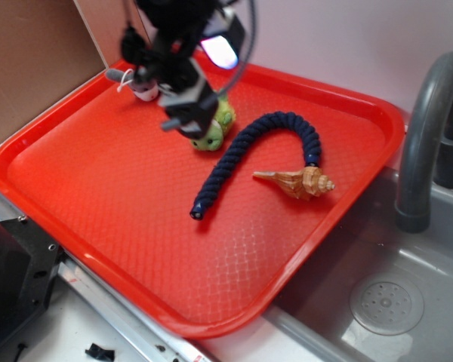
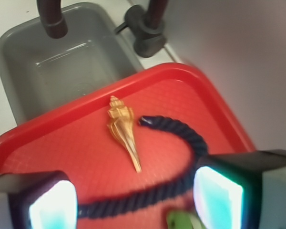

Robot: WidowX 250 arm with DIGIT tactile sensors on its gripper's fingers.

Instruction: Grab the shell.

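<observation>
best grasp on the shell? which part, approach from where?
Probably the knobbly whorled body of the shell, from straight above. It lies flat on the tray, free of the rope though near its end. The spire tapers to a thin point that would likely slip. Close the open gripper across the width, fingers either side of the long axis.

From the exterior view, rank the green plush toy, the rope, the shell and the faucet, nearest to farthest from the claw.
1. Green plush toy, directly under the claw.
2. Rope, mid-tray.
3. Shell, near the tray's sink-side edge.
4. Faucet, off the tray, over the sink.
</observation>
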